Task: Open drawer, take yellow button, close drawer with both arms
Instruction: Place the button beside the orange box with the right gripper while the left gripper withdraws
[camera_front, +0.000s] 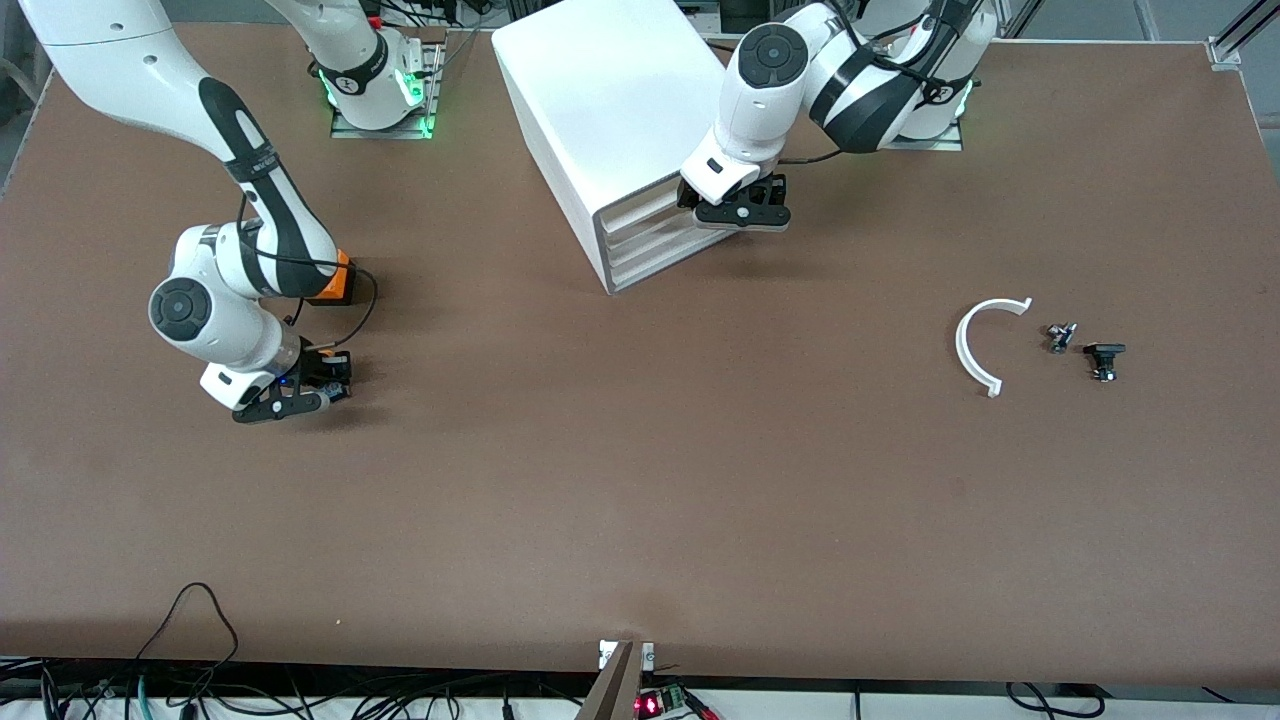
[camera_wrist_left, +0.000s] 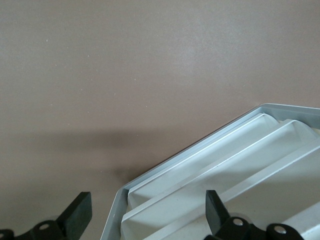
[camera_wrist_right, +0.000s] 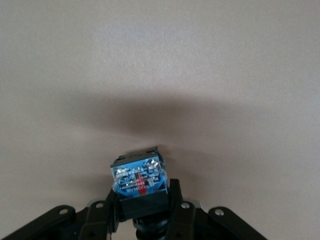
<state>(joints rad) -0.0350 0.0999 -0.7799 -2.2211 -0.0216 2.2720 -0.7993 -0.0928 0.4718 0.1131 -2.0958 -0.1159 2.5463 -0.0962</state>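
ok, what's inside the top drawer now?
Can't see: the drawer looks shut, only its front lip shows. Left gripper hangs open at it; right gripper, over the table, holds a small blue part.

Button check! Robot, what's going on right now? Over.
Left gripper open at the drawer front lip. Right gripper shut on the button, low over the table. Drawer looks pushed in. Nothing in the way.

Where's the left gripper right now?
The left gripper is open at the front of the cabinet, its fingers straddling a corner of the drawer fronts.
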